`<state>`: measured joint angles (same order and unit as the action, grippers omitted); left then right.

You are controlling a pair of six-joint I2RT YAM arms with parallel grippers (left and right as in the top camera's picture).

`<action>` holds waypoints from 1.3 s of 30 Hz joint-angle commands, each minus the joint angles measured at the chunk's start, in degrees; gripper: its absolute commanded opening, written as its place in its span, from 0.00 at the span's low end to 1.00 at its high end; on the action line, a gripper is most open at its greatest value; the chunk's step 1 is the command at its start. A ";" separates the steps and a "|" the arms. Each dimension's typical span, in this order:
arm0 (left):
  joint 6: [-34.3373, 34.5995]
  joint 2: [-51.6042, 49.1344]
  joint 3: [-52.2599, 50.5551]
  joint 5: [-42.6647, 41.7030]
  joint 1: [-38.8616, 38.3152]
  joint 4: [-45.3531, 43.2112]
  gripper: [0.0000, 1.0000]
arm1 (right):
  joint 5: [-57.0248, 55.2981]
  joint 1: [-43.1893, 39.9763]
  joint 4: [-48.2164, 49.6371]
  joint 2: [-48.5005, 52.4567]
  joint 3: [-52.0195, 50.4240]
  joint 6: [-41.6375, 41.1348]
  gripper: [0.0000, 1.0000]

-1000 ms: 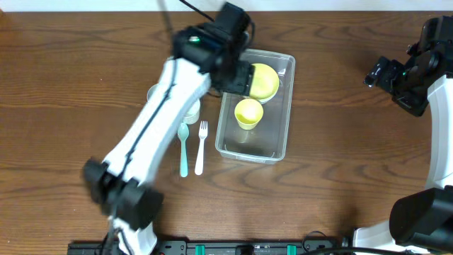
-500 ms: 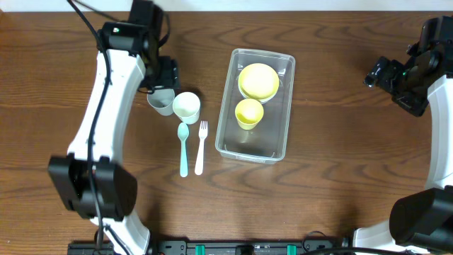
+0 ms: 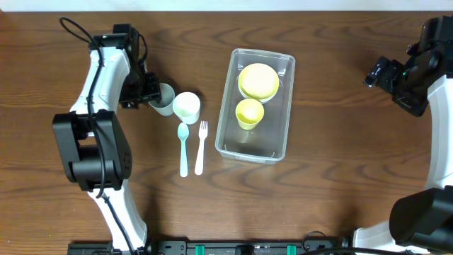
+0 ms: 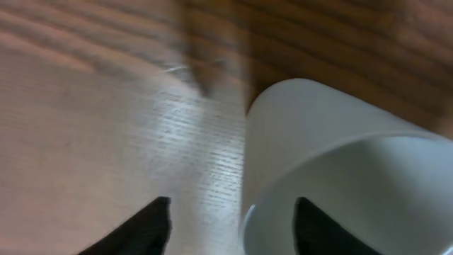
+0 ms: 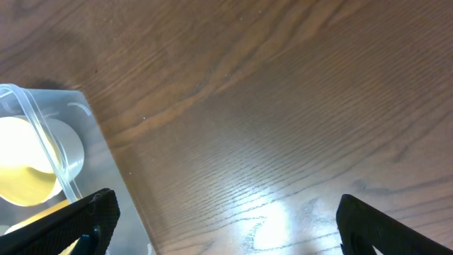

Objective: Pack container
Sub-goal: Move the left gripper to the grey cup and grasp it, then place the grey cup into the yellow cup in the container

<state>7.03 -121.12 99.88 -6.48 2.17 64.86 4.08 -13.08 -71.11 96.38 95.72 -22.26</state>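
The clear container (image 3: pixel 259 139) stands right of the table's middle. It holds a yellow bowl (image 3: pixel 258 80) at its far end and a yellow cup (image 3: pixel 248 112) in its middle. My left gripper (image 3: pixel 151 93) is open at a grey cup (image 3: pixel 163 99) that lies left of a white cup (image 3: pixel 187 106). In the left wrist view the grey cup (image 4: pixel 354 156) fills the right side. One finger (image 4: pixel 322 227) is inside its mouth and the other is outside, with the gripper (image 4: pixel 230 227) astride its wall. My right gripper (image 3: pixel 380 72) is open and empty, far right of the container.
A teal spoon (image 3: pixel 182 149) and a white fork (image 3: pixel 201 147) lie side by side just left of the container. In the right wrist view the gripper (image 5: pixel 237 227) hovers over bare wood, with the container's corner (image 5: pixel 35 113) and yellow bowl (image 5: pixel 21 170) at left.
My left arm has swung left from over the container to the grey cup. The yellow bowl stays in the container. The right arm has not moved.
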 commanded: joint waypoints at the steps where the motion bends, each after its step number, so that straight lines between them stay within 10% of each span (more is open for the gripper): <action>1: -3.19 -0.72 0.42 -2.14 -0.57 0.17 0.50 | -0.22 -0.35 -0.04 0.22 0.02 0.04 0.99; 8: -3.43 -0.83 -0.68 -2.12 -0.61 -1.29 0.45 | -0.20 -0.35 -0.04 0.22 0.02 0.04 0.99; 10: -3.39 -0.85 -1.25 -2.12 -0.59 -2.01 0.06 | -0.20 -0.35 -0.04 0.22 0.02 0.04 0.99; 24: -4.46 10.84 10.43 -1.79 -1.88 8.02 0.06 | -0.20 -0.35 -0.04 0.22 0.02 0.04 0.99; 39: -5.07 15.80 8.20 -2.91 -30.69 3.06 0.06 | -0.20 -0.35 -0.04 0.22 0.02 0.04 0.99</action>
<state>2.72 -101.43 110.06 -9.30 -26.15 68.55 4.08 -13.08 -71.09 96.38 95.70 -22.26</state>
